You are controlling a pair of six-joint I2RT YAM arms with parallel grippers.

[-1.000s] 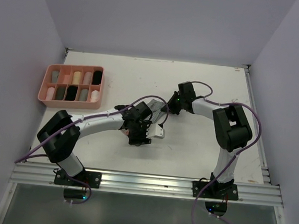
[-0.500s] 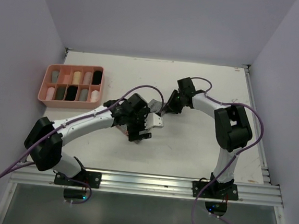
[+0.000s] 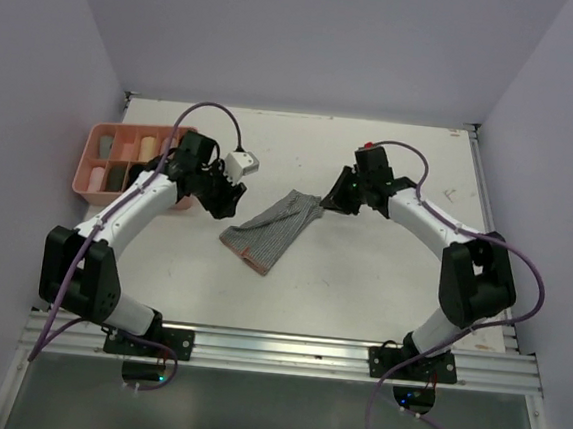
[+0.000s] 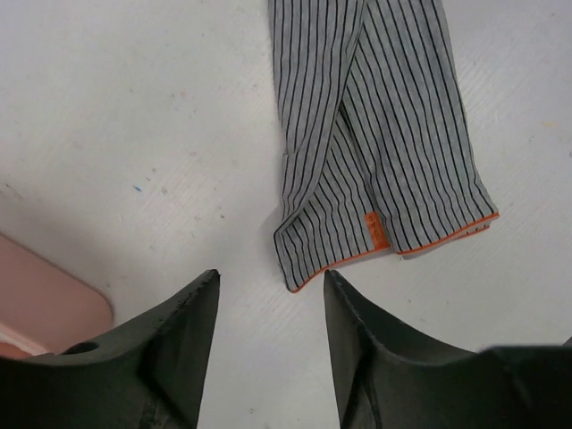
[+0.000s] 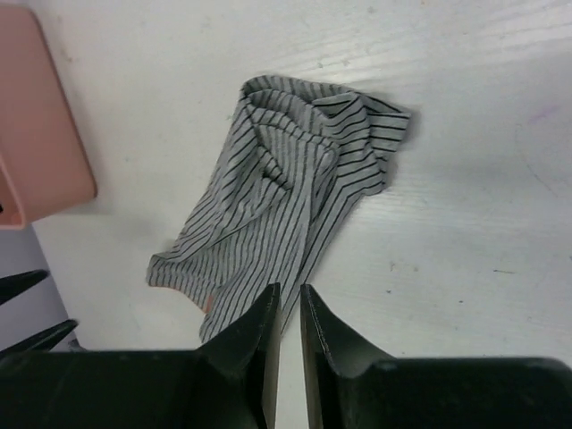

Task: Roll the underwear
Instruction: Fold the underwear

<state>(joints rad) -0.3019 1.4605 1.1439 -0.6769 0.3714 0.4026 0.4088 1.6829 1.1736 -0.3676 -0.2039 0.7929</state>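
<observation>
Left gripper has pulled back toward the pink tray at 9 o'clock, wide and empty; right gripper, barely parted, holds nothing beside the striped underwear.

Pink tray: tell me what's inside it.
Rolled garments sit in its compartments, pale and dark ones. The left arm covers the tray's right side, so those compartments are hidden.

A pink tray, apparently two rows of compartments, sits at the white surface's left edge.
</observation>
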